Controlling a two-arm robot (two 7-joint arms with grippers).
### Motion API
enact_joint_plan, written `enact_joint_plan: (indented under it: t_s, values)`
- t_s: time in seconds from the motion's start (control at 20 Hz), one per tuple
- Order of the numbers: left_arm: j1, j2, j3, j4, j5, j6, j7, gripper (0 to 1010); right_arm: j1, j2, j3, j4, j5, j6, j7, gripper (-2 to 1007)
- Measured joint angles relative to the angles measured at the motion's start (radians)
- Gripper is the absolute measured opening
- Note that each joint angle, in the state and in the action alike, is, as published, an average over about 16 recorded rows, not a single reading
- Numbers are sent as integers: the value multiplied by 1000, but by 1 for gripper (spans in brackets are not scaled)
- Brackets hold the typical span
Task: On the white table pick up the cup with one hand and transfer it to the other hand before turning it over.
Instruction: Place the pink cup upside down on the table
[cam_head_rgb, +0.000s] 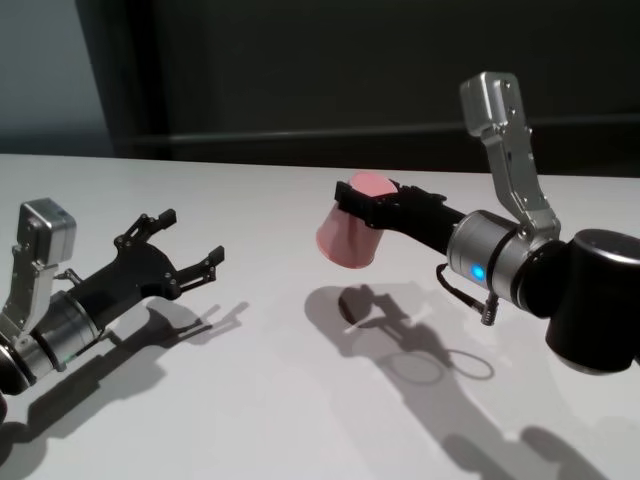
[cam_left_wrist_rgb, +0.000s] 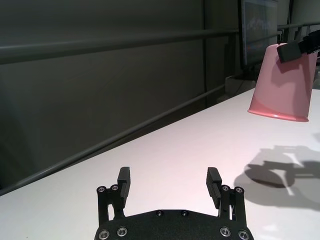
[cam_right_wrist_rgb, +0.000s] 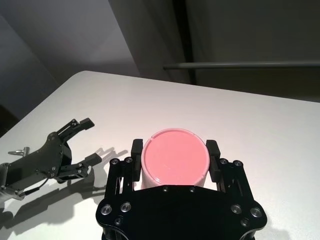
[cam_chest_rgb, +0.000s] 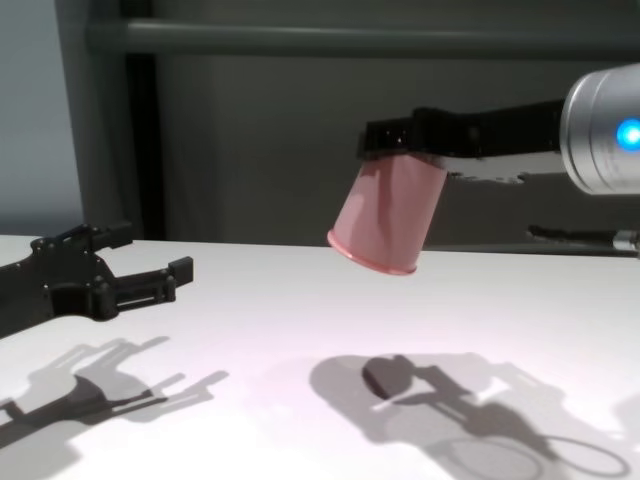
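Pink cup (cam_head_rgb: 352, 232) held mid-air above the white table (cam_head_rgb: 270, 400), clear of the surface, shadow beneath. Upside down and tilted: flat base up, wide rim down, leaning toward the left arm.

Right gripper (cam_head_rgb: 372, 205) clamped on the cup near the base, one finger each side; rest of wall & rim free.

Left gripper (cam_head_rgb: 170, 258) low near the table, well apart from the cup, fingers spread wide, nothing in them.

Probably light, thin plastic w/ smooth matte walls: stiff enough at the base, likely to flex near the rim if squeezed hard. Taper means a grip could slide toward the narrow end. Best spot for the other hand prob. mid-wall below the right fingers (cam_right_wrist_rgb: 213, 161), pads on opposite sides, moderate force.
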Motion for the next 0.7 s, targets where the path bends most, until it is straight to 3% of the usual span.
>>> enact_joint_plan:
  t_s: [0.4, 0.7]
  values:
    - [0, 0, 0, 0, 0, 0, 0, 1003, -3, 14, -24, 39, -55, 25, 20, 735]
    - [0, 0, 0, 0, 0, 0, 0, 1003, -3, 13, -36, 71, -90, 31, 34, 735]
